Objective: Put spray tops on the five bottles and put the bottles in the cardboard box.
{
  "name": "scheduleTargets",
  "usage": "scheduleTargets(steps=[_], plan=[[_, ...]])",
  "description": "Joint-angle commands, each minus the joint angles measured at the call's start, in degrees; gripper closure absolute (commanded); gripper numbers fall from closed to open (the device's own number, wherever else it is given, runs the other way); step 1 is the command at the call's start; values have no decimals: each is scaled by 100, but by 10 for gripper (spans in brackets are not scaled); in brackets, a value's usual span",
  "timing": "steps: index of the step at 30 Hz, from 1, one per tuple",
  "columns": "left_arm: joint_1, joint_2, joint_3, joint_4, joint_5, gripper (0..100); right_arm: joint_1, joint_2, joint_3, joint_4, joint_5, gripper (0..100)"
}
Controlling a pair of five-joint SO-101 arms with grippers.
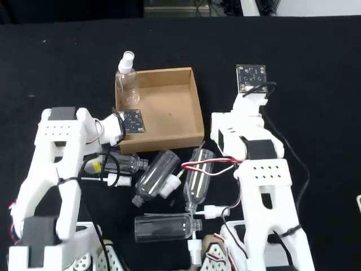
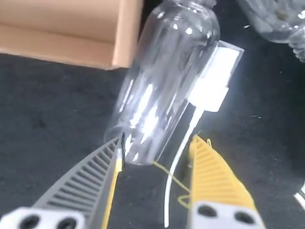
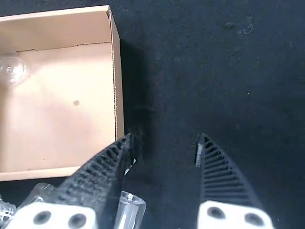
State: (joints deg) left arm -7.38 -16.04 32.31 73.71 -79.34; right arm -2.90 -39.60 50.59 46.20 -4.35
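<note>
Yellow and grey, the ribbed fingers of the left gripper [image 2: 157, 140] stand spread on either side of the base of a clear plastic bottle [image 2: 164, 81]. It lies on its side, uncapped, on the black cloth [image 1: 293, 56], with the grey tip right at its wall. A loose white spray top [image 2: 214, 78] lies just beside that bottle, its thin dip tube running back between the fingers. Past the bottle's shoulder is a corner of the open brown cardboard box [image 1: 197, 107]. In the box's far left corner, seen from the high view, a capped bottle [image 1: 127, 76] stands upright. On the cloth in front of the box lie a second uncapped bottle [image 1: 157, 175], a third [image 1: 198, 178] and a fourth [image 1: 166, 227], with more spray tops [image 1: 211, 212] among them. The black-fingered right gripper [image 3: 165, 137] hangs spread and empty over the cloth, just beside the box's right wall.
</note>
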Motion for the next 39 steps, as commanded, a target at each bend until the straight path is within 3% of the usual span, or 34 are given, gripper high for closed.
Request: scheduleTargets(steps=[1, 3, 12, 17, 24, 28, 31, 39], plan=[[145, 281, -189, -141, -70, 702, 88, -198, -31, -9, 26, 797], [101, 360, -224, -167, -70, 666, 88, -189, -31, -9, 26, 797], [145, 422, -22, -422, -62, 718, 88, -189, -22, 0, 26, 797], [154, 413, 338, -1125, 545, 718, 88, -189, -22, 0, 26, 797], [145, 352, 549, -1152, 607, 723, 88, -207, 57, -35, 26, 797], [215, 352, 576, -1143, 615, 816, 88, -207, 57, -35, 26, 797], [259, 352, 497, -782, 589, 893, 88, -207, 57, -35, 26, 797], [251, -712, 22, 484, 571, 870, 88, -215, 57, -35, 26, 797]])
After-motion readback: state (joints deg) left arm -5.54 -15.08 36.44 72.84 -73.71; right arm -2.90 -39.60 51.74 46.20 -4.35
